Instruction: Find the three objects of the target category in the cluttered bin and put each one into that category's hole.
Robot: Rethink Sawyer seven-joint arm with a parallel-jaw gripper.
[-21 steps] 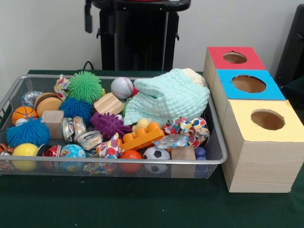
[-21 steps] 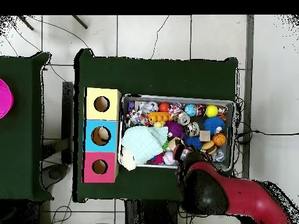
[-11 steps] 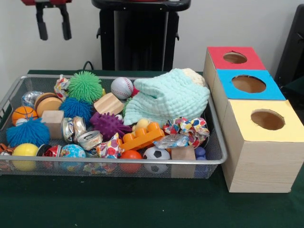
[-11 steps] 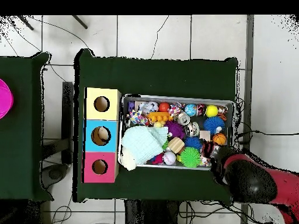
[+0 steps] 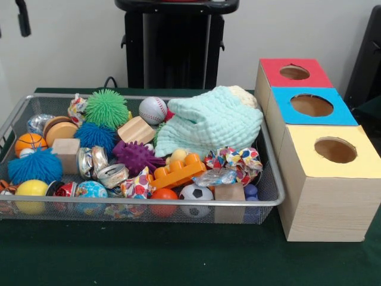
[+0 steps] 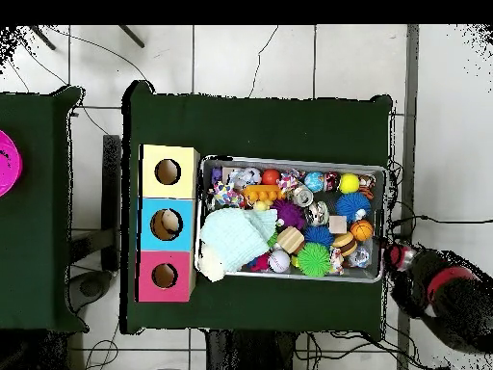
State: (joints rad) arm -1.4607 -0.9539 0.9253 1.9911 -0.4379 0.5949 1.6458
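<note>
Green cloth covers the table [image 5: 178, 262], and on it sits the wire mesh bin [image 5: 280, 193], packed to the rim. Inside, a pale mint cloth [image 5: 208, 122] is heaped at the end of the bin nearest the boxes, with a baseball [image 5: 152, 109] just beside it and a green spiky ball [image 5: 106, 108] next along. Two blue spiky balls [image 5: 34, 165] lie toward the far end from the boxes, and a purple spiky ball [image 5: 136, 156] sits mid-bin, touching an orange toy brick [image 5: 177, 171]. Wooden cubes [image 5: 136, 130] are scattered among crushed cans [image 5: 101, 167], a small soccer ball [image 5: 196, 193], a basketball [image 5: 28, 143], a yellow ball [image 5: 31, 189] and crinkled candy-print wrappers [image 5: 235, 161].

Just beside the bin stand three wooden boxes in a row, each with a round hole on top: the red box [image 5: 294, 72], the blue box [image 5: 311, 105] and the yellow box [image 5: 333, 152].

Out past the bin's end away from the boxes, the gripper [image 5: 24, 18] shows only as one dark finger at the top corner of the front view, well clear of everything; it is spread wide open. From overhead, the red and black arm [image 6: 453, 299] hangs off the table's edge.
</note>
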